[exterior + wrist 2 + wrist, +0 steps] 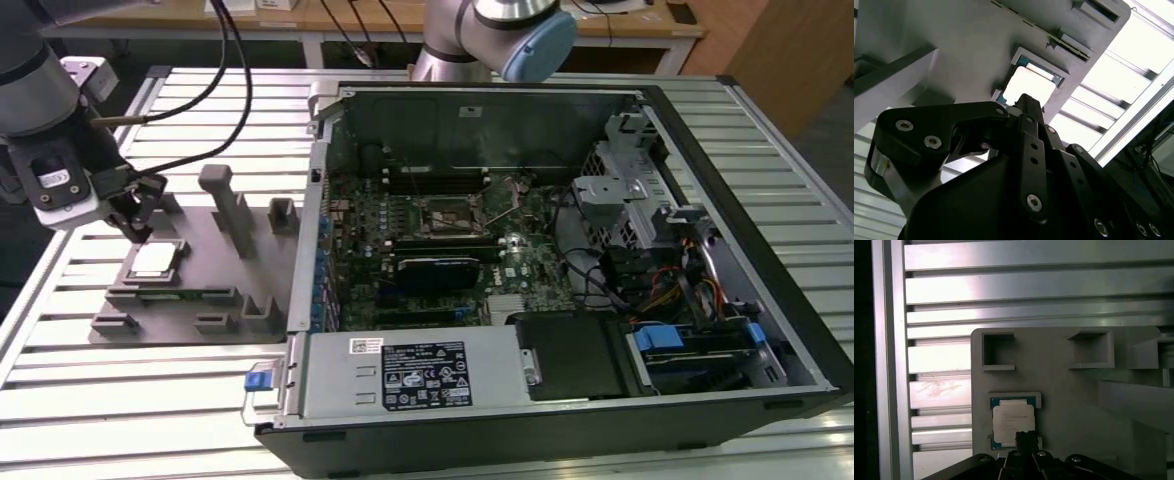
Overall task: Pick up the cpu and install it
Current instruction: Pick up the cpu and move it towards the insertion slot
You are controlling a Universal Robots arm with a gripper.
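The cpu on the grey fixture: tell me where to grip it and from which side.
Grip the cpu by two opposite thin edges, coming straight down from above. It lies flat, metal top up, in a shallow seat on the grey fixture, so the sides are probably the only purchase. The gripper hangs close over it.

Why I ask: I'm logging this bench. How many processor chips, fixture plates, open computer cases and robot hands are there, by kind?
Small flat square silver-grey cpu: 1
Flat grey plastic fixture plate: 1
Open black metal computer case: 1
Black robot hand: 1
Total: 4
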